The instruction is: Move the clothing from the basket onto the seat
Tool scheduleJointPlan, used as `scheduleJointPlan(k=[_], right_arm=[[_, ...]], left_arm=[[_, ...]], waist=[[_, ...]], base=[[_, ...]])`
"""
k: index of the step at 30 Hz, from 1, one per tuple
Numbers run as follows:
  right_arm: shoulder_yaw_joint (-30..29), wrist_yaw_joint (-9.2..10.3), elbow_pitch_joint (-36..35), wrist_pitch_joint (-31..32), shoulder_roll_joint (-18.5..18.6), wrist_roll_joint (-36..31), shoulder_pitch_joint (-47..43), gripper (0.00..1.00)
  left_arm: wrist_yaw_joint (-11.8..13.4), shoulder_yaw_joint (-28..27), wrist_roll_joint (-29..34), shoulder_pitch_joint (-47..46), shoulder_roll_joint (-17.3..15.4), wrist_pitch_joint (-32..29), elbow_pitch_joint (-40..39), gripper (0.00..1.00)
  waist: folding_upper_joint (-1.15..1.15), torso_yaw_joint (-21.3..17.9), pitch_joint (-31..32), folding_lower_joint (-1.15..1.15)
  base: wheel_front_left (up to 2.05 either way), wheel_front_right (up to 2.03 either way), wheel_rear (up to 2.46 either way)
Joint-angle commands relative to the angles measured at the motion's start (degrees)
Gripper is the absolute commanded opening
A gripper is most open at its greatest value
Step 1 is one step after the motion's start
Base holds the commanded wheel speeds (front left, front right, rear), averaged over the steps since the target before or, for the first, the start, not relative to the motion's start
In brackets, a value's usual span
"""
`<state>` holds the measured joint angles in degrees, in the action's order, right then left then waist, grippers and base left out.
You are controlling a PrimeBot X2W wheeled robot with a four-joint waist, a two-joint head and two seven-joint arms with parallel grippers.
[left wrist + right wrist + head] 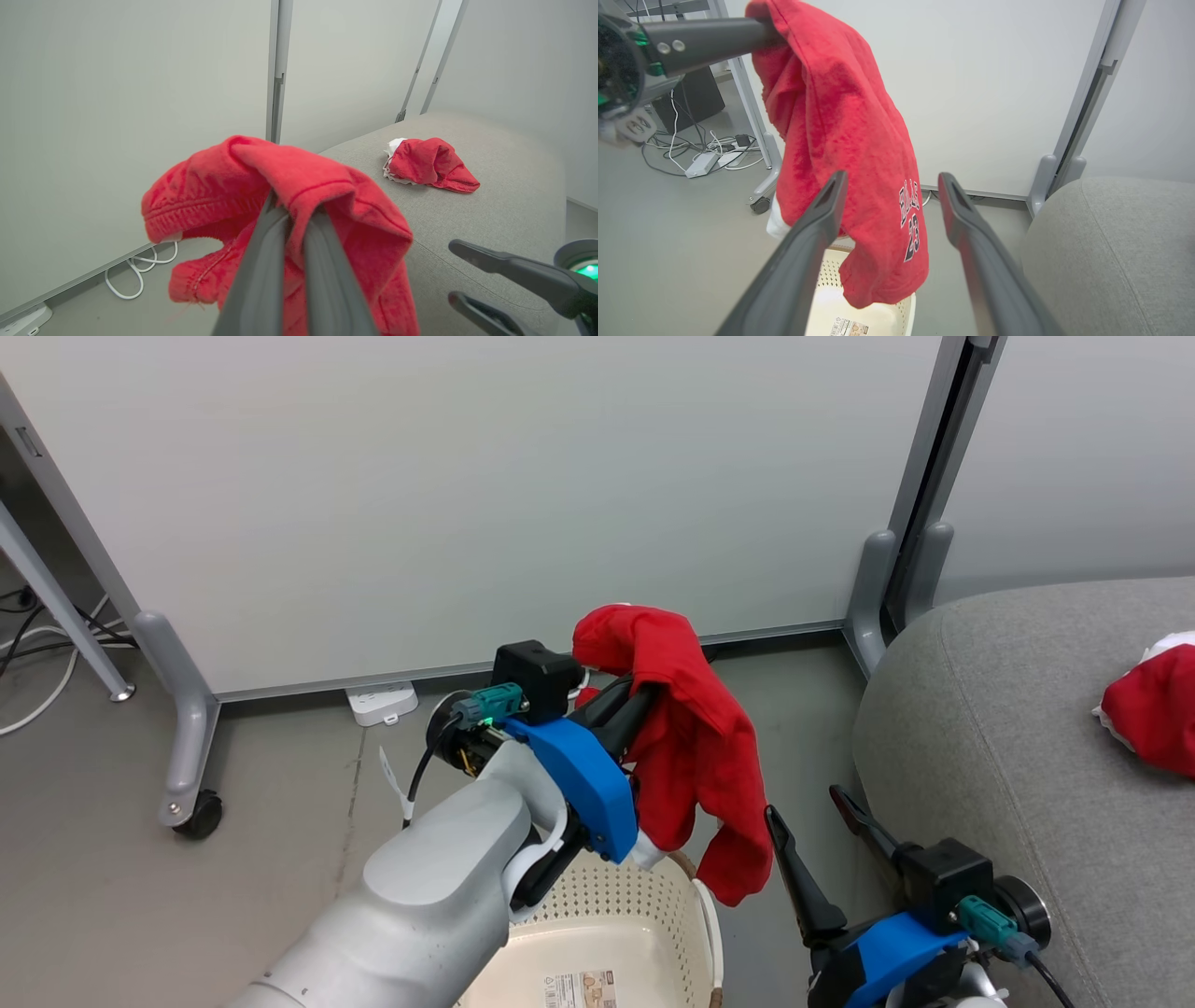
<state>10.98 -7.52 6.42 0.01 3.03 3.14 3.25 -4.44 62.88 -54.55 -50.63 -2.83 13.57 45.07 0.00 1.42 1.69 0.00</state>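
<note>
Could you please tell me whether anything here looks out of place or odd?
Nothing stands out: one red garment lies crumpled on the seat, and the second garment hangs from the left gripper over the basket.

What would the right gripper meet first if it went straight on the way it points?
Probably the hanging red garment, seen between the open fingers of the right gripper; depth is unclear.

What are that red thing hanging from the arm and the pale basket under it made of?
The red garment looks like soft matte knit cloth: it drapes in folds and shows stitched hems. The basket looks like smooth cream moulded plastic, with rows of holes.
</note>
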Motion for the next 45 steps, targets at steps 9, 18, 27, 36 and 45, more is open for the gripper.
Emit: scheduleJointPlan(k=[9, 18, 27, 36, 45], right_arm=[[4.1, 0.06, 3.2, 0.5, -0.1, 1.4, 4.4, 1.00], [5.9, 0.06, 15.9, 0.8, -0.1, 2.9, 14.7, 1.00], [8.3, 0.06, 27.0, -0.2, -0.1, 5.2, 21.6, 0.32], [10.6, 0.06, 33.0, -3.2, -0.1, 7.3, 24.6, 0.00], [11.9, 0.06, 35.4, -4.4, -0.1, 8.5, 26.0, 0.00]], left_arm=[[0.5, 2.0, -1.9, -1.3, -0.1, 0.9, -0.2, 0.00], [0.8, 4.5, -3.7, -2.1, -0.1, 1.2, -0.9, 0.00], [0.8, 6.4, -5.0, -2.3, -0.1, 1.3, -1.5, 0.00], [0.7, 7.2, -6.4, -2.2, -0.1, 1.6, -1.4, 0.00], [0.3, 7.2, -7.4, -2.5, -0.1, 1.7, -0.9, 0.00]], waist=[[0.00, -0.1, -1.1, 0.00], [0.00, 0.3, -1.7, 0.00], [0.00, 0.8, -1.4, 0.00], [0.00, 0.9, -0.8, 0.00], [0.00, 0.2, -0.6, 0.00]], base=[[0.00, 0.00, 0.00], [0.00, 0.00, 0.00], [0.00, 0.00, 0.00], [0.00, 0.00, 0.00], [0.00, 0.00, 0.00]])
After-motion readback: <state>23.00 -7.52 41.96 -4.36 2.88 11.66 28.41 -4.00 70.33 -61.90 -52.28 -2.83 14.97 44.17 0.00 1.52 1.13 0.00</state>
